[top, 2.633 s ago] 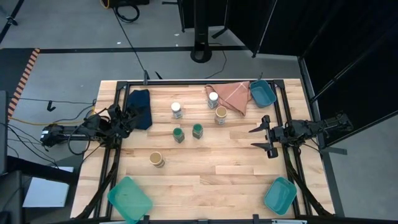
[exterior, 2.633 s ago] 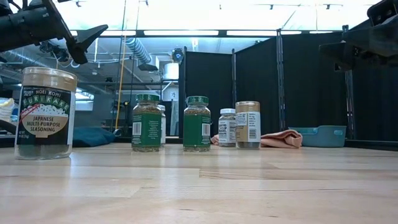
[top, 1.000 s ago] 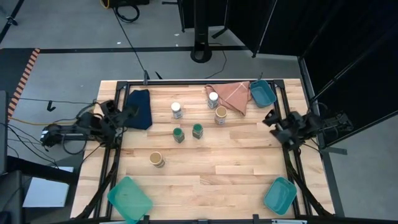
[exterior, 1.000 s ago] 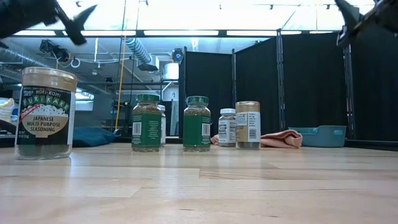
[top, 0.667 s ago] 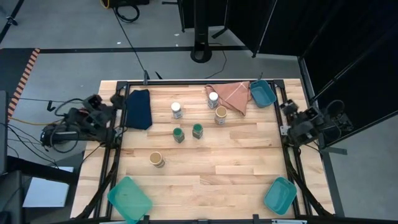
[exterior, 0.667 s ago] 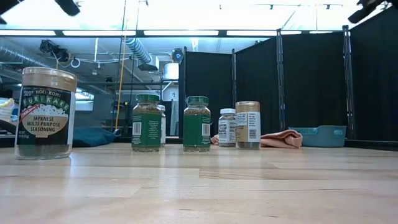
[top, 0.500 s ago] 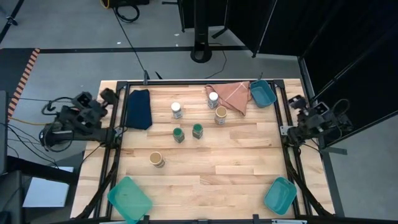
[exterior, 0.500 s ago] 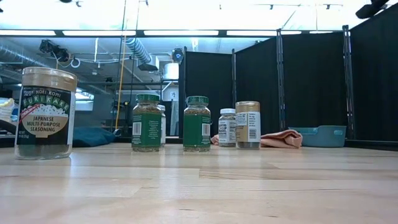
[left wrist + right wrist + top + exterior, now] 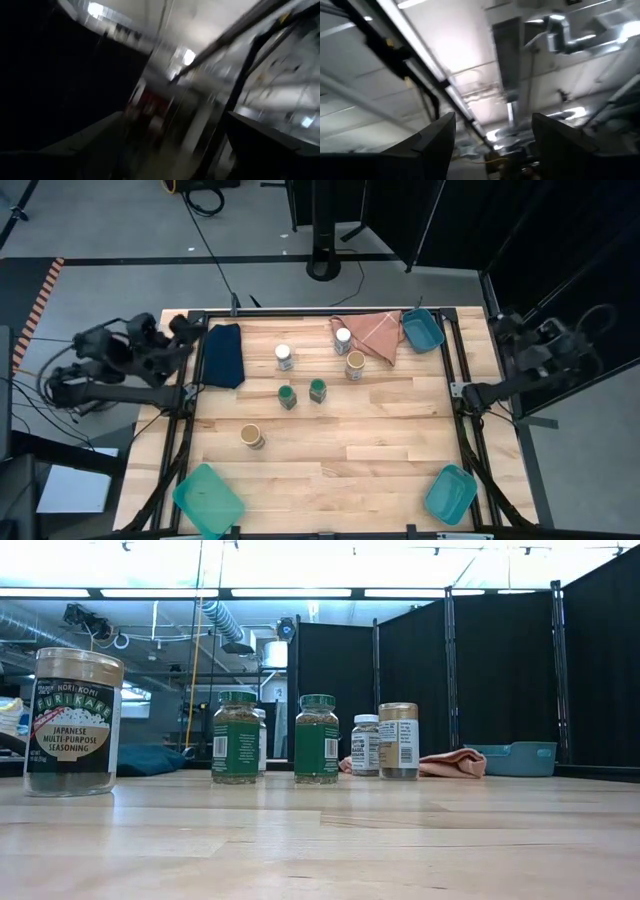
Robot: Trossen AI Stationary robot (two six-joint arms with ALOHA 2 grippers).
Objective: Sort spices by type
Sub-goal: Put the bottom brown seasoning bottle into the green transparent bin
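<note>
Spice jars unsorted on the table (image 9: 330,470), both arms raised off its sides.
Six jars (image 9: 287,396) stand mid-table; right gripper (image 9: 492,150) fingers spread, left gripper (image 9: 180,330) open.

tan-lidded jar (image 9: 73,723) — label: "NORI KOMI FURIKAKE" | "JAPANESE MULTI-PURPOSE SEASONING" | other jars' labels — unreadable

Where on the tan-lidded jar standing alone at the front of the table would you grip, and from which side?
Grip the tan-lidded jar across its round body just below the lid, coming straight down from above: it stands upright and alone, with bare table all round for the fingers.
</note>
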